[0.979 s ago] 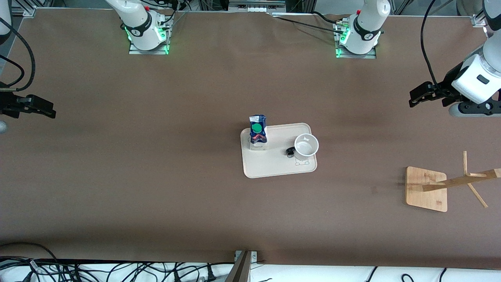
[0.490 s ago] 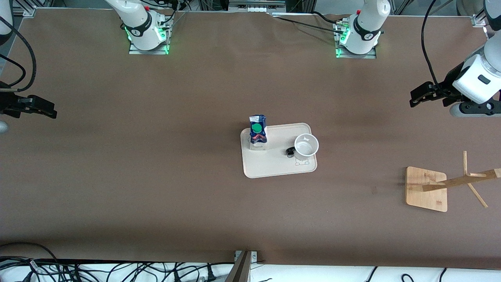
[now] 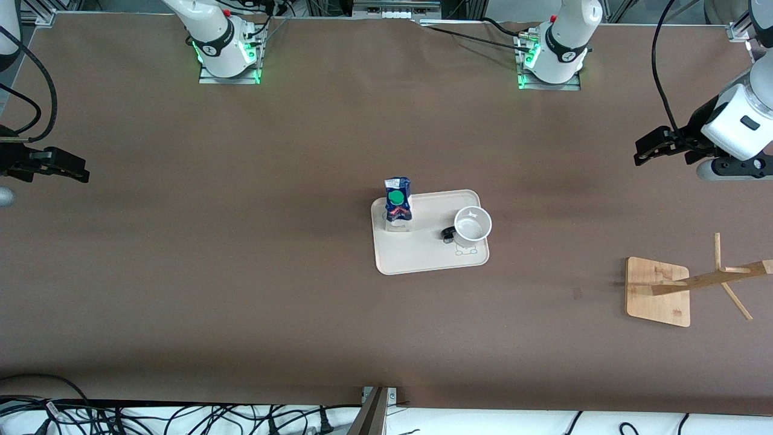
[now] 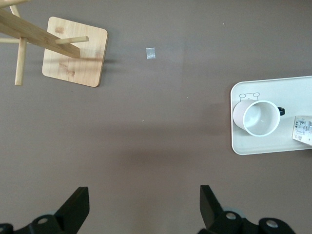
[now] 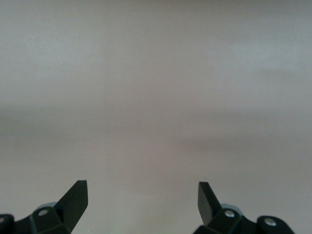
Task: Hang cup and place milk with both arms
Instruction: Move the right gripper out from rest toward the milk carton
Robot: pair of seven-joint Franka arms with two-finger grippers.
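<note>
The white cup (image 3: 472, 225) stands upright on a cream tray (image 3: 423, 257) at the table's middle, its black handle toward the milk. The milk carton (image 3: 398, 206), blue top with a green cap, stands on the same tray at the right arm's end. The left wrist view shows the cup (image 4: 256, 118), the tray (image 4: 265, 146) and a corner of the milk (image 4: 303, 130). My left gripper (image 3: 641, 151) is open and empty, up in the air at the left arm's end of the table; its wrist view shows it (image 4: 143, 199) over bare table. My right gripper (image 3: 81, 173) hangs open and empty over bare table (image 5: 141, 192) at the right arm's end.
A wooden cup rack (image 3: 697, 283) with a square base and slanted pegs stands near the left arm's end, nearer the front camera than the left gripper; it also shows in the left wrist view (image 4: 73, 51). A small pale scrap (image 4: 151, 53) lies on the brown table.
The left gripper has hardly moved. The right gripper has hardly moved. Cup, milk and tray have not moved.
</note>
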